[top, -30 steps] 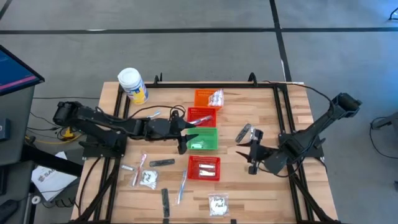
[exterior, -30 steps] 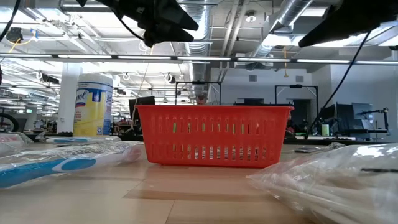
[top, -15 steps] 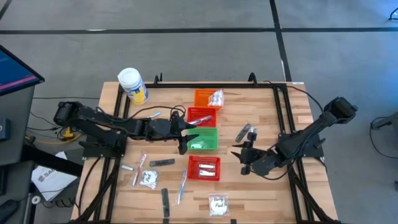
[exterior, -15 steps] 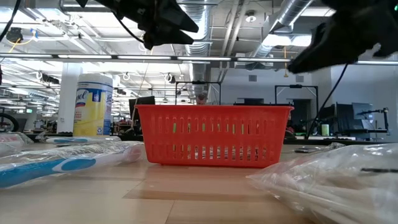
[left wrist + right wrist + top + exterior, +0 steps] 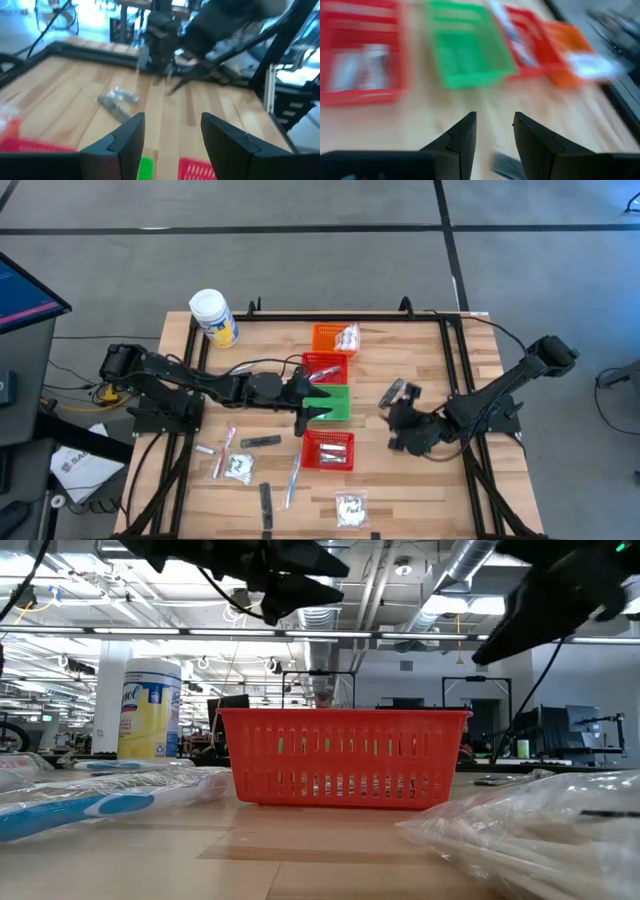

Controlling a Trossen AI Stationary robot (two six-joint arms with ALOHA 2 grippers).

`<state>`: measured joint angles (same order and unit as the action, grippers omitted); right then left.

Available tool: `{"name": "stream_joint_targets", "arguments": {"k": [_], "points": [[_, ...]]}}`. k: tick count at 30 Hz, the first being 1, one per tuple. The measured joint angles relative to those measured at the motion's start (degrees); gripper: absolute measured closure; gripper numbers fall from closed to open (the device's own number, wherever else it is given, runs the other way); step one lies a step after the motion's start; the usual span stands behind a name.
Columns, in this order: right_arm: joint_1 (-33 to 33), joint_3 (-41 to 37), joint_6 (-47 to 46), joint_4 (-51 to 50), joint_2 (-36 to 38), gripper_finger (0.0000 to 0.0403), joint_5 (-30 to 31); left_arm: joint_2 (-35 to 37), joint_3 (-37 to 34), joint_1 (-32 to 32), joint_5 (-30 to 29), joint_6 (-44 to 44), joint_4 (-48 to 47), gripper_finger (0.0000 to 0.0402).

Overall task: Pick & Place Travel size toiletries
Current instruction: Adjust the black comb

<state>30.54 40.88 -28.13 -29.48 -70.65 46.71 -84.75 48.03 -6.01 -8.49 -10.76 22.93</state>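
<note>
Travel size toiletries lie on the near left of the table: sachets (image 5: pixel 237 468) (image 5: pixel 350 508), a toothbrush (image 5: pixel 293 478) and dark strips (image 5: pixel 265 505). Silvery tubes (image 5: pixel 397 392) lie right of the baskets and show in the left wrist view (image 5: pixel 117 100). My left gripper (image 5: pixel 305 408) hovers open over the green basket (image 5: pixel 330 404), nothing between its fingers. My right gripper (image 5: pixel 400 430) hangs open above the bare wood just near of the tubes, facing the row of baskets (image 5: pixel 465 50), and holds nothing.
An orange basket (image 5: pixel 333 337) with a sachet, a red basket (image 5: pixel 324 365) and a nearer red basket (image 5: pixel 328 448) with white contents stand in a row with the green one. A white jar with a yellow label (image 5: pixel 213 317) stands at the far left corner.
My left gripper has reached toward the table's right edge, farther over the green basket, and has tipped downward. My right gripper has sunk a little and tipped downward near the silvery tubes. Neither has taken hold of anything.
</note>
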Motion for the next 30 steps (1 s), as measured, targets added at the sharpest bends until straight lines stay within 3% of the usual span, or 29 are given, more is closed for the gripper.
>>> {"name": "stream_joint_targets", "arguments": {"k": [4,19,30], "points": [[-3.03,-1.03,-8.74,-6.36,-0.35,0.0280,3.52,-0.59,0.02,0.89,1.40,-0.14,0.74,0.0215],[-14.53,-5.49,-12.18,-3.41,-15.29,0.0280,0.86,-0.59,0.02,0.84,1.57,-0.15,1.28,0.0215],[-20.43,-5.11,-6.64,2.79,-21.13,0.0280,-11.12,-0.59,0.02,0.84,1.85,-0.15,1.54,0.0215]]}}
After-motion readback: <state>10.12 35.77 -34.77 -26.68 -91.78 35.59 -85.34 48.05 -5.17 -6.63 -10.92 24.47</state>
